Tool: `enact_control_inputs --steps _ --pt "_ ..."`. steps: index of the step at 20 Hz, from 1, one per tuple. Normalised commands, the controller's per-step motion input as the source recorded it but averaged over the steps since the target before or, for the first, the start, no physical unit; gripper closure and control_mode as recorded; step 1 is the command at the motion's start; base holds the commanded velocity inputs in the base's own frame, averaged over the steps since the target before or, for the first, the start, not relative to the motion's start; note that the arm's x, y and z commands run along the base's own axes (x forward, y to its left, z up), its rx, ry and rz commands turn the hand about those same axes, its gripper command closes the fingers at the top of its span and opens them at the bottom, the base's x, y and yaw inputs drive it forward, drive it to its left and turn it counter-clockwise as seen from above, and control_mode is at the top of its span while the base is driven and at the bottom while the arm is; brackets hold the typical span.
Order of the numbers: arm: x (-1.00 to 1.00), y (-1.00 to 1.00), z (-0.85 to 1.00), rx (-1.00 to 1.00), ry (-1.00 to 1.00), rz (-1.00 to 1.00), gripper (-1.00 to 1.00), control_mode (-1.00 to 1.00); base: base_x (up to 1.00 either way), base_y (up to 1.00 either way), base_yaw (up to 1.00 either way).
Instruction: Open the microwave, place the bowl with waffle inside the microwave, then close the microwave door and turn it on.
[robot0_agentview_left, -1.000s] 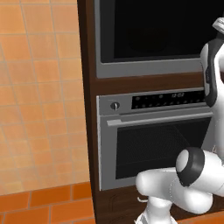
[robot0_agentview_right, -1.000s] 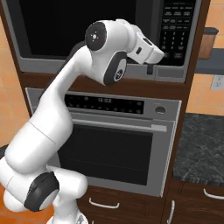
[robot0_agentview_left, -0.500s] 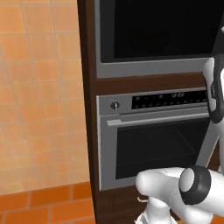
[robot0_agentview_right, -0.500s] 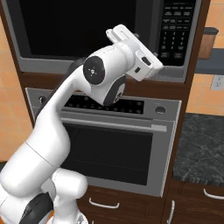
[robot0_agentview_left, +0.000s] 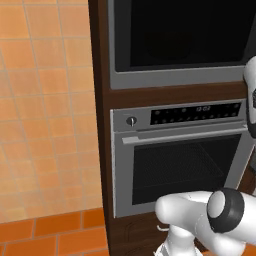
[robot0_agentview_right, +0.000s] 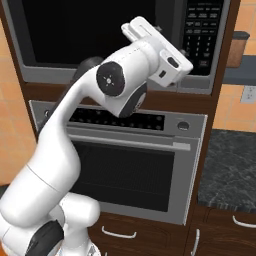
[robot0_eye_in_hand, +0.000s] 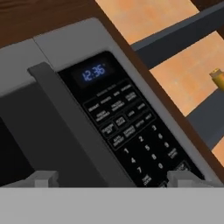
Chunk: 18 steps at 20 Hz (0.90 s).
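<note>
The microwave (robot0_agentview_right: 115, 45) sits high in the dark wood cabinet. Its black glass door (robot0_agentview_right: 85, 30) is shut, and the same door (robot0_agentview_left: 185, 35) fills the top of the left base view. My gripper (robot0_eye_in_hand: 111, 178) is open, its two tips far apart with nothing between them. It points at the microwave's right side, where a grey vertical handle (robot0_eye_in_hand: 74, 122) runs beside the black keypad (robot0_eye_in_hand: 127, 127) and its blue clock. From the right, the arm's white hand (robot0_agentview_right: 157, 50) is raised in front of that handle and keypad. The bowl with waffle is out of view.
A silver oven (robot0_agentview_right: 130, 165) with a bar handle and mesh window sits right under the microwave; the left base view has this oven (robot0_agentview_left: 180, 165) too. A dark stone counter (robot0_agentview_right: 230, 165) lies to the right, with a brown jar (robot0_agentview_right: 239, 47) on a shelf above. Orange tiled wall (robot0_agentview_left: 45, 110) is at left.
The hand has swung up and turned to face the microwave's handle and keypad. The elbow has dropped lower, and the jaws have opened slightly wider.
</note>
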Motion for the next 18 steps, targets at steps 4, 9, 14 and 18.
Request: enact_control_inputs --steps 4,9,14,18 --pt "-0.61 -0.13 0.33 -0.02 0.09 0.15 -1.00 -1.00 0.00 0.00 0.00" --pt "-0.91 -0.28 -0.65 -0.08 -0.09 0.27 -1.00 -1.00 0.00 0.00 0.00" --pt "-0.31 -0.25 -0.68 -0.16 -0.11 0.29 -1.00 -1.00 0.00 0.00 0.00" --pt "0.22 -0.09 -0.63 -0.17 0.00 0.27 -1.00 -1.00 0.00 0.00 0.00"
